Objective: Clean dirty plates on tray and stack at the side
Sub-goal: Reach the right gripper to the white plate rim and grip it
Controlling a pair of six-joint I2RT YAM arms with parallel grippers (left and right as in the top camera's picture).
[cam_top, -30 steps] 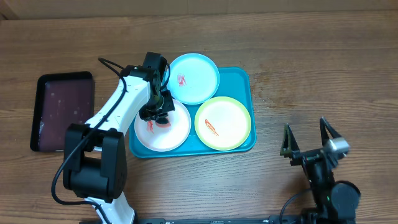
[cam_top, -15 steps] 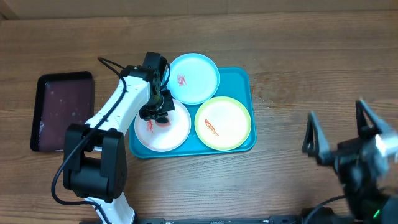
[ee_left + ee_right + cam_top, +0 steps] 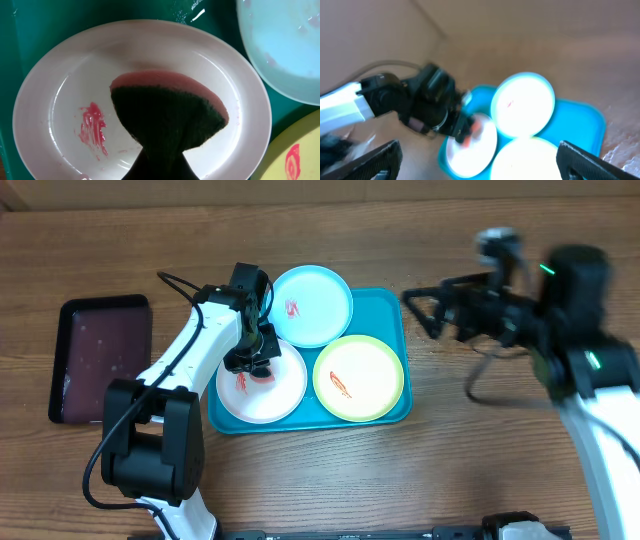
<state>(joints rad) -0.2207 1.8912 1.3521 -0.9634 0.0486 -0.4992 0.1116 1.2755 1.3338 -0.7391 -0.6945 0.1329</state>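
On the turquoise tray (image 3: 393, 308) lie three plates: a white one (image 3: 272, 400) with a red smear (image 3: 241, 383), a pale blue one (image 3: 312, 305) and a yellow-green rimmed one (image 3: 358, 378), both also smeared red. My left gripper (image 3: 258, 366) is shut on a pink sponge with a dark green scouring face (image 3: 167, 112), which it holds over the white plate (image 3: 55, 95), right of the smear (image 3: 92, 130). Blurred with motion, my right gripper (image 3: 441, 312) hangs open and empty just right of the tray; its view shows the plates (image 3: 522, 105) between its fingertips (image 3: 377, 159).
A smaller dark maroon tray (image 3: 103, 355) lies on the wooden table left of the left arm. A cable (image 3: 180, 283) loops over that arm. The right arm's body (image 3: 575, 330) stretches over the table's right side.
The right arm has swung from the front right of the table up and leftward to the tray's right edge, jaws still wide. The left gripper and sponge have not moved.
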